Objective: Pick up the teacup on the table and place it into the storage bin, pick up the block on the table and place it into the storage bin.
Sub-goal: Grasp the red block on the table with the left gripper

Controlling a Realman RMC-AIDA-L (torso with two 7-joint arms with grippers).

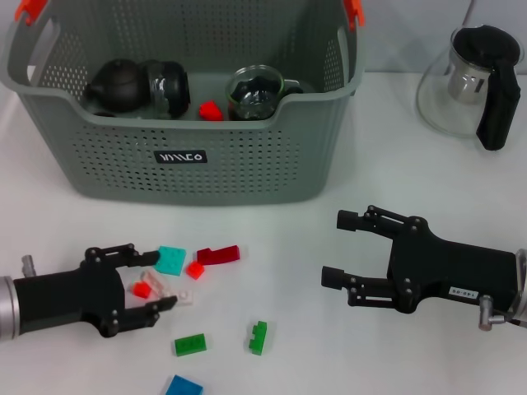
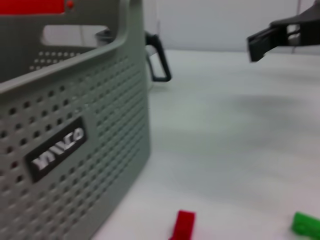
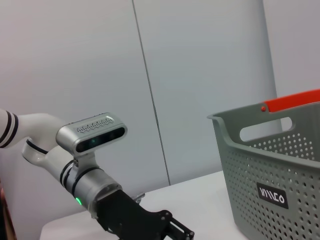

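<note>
Two grippers hover low over the white table (image 1: 272,329) in front of the bin (image 1: 189,156). The left gripper (image 1: 148,284) sits among scattered blocks, its fingers spread wide on either side of a small red block (image 1: 142,289) and a pale block (image 1: 169,290) that lie between them; whether the fingers touch either block cannot be told. Just beyond its fingertips lie a teal block (image 1: 171,259), a small red piece (image 1: 195,269) and a dark red block (image 1: 218,254). Nearer the robot are two green blocks (image 1: 190,343) (image 1: 258,337) and a blue block (image 1: 183,386).

The right gripper (image 1: 339,249) is well apart from the blocks, on the right side of the table, its jaws wide and holding nothing.

Inside the bin rest a black teapot (image 1: 117,84), a glass teacup (image 1: 257,92), a dark glass vessel (image 1: 167,87) and a red block (image 1: 211,110). A glass pitcher (image 1: 471,82) with a black handle stands to the right of the bin.
</note>
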